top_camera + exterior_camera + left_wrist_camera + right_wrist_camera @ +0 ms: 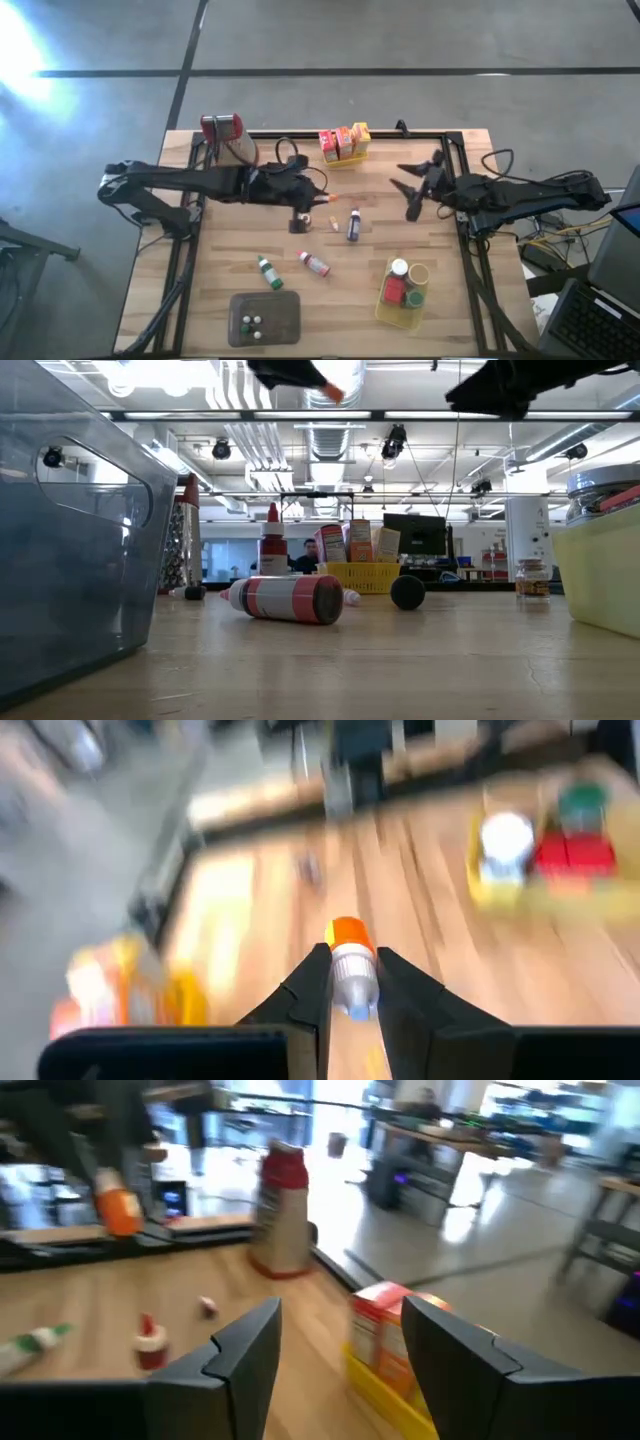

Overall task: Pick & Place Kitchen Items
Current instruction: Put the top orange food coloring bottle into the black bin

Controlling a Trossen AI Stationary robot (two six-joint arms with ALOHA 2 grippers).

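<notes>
- Upper left of the overhead picture: the grater (226,137) with its red top stands at the back edge of the surface (200,290), out of the working area, most likely because it is not among the things to be moved.
- Left of centre: the left hand (322,201) is clenched on a small bottle with an orange cap (349,970). The cap sticks out past the fingertips and the bottle is lifted off the wood, which looks like a carry toward one of the containers.
- Lower left-centre: the grey tray (265,318) holds a few tiny bottles. The green-capped bottle (267,272) and the red-banded bottle (314,263) lie on their sides just above it, not yet sorted.
- Centre: a dark bottle (353,225) lies on the wood with a small bottle just to its left.
- Top centre: the orange and yellow boxes (343,142) stand packed upright in a yellow basket (368,575).
- Right of centre: the right hand (414,183) hangs in the air with its fingers spread and nothing between them, near that basket.
- Lower right: another yellow basket (392,313) holds a red block and jars.
- Hard to make out: both wrist pictures are smeared, so labels cannot be read. In the table-level picture both hands are cut off at the top edge.
</notes>
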